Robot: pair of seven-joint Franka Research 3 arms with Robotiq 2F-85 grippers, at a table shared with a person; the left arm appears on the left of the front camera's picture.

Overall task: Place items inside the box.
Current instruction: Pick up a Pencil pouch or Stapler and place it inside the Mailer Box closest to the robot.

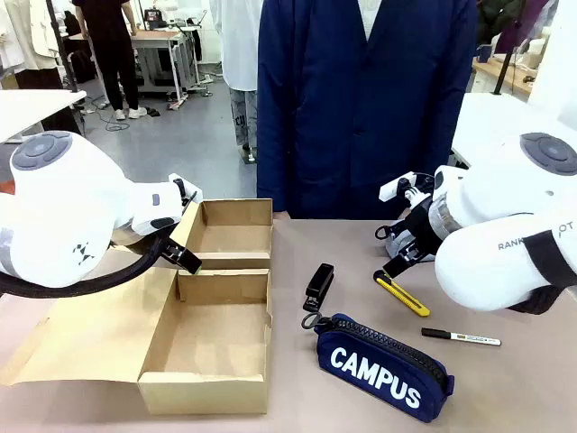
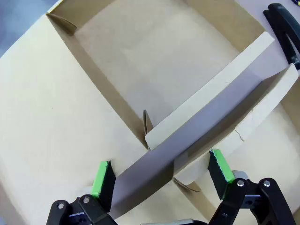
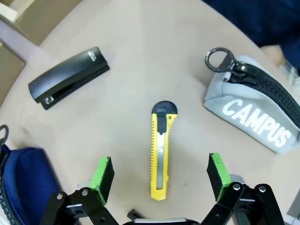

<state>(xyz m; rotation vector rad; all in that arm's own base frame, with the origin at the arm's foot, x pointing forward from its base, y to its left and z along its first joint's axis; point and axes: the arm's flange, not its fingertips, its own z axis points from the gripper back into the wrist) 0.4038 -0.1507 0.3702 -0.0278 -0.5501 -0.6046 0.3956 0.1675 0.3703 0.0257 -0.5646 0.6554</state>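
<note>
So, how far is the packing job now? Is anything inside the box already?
Done: nothing yet; both compartments of the box are open and empty. In hand: the right arm's jaws stand open over the yellow utility knife, not gripping it; the left arm's jaws stand open astride a box flap. To do: knife, black stapler, navy pouch, grey pouch and marker pen all lie on the table.
</note>
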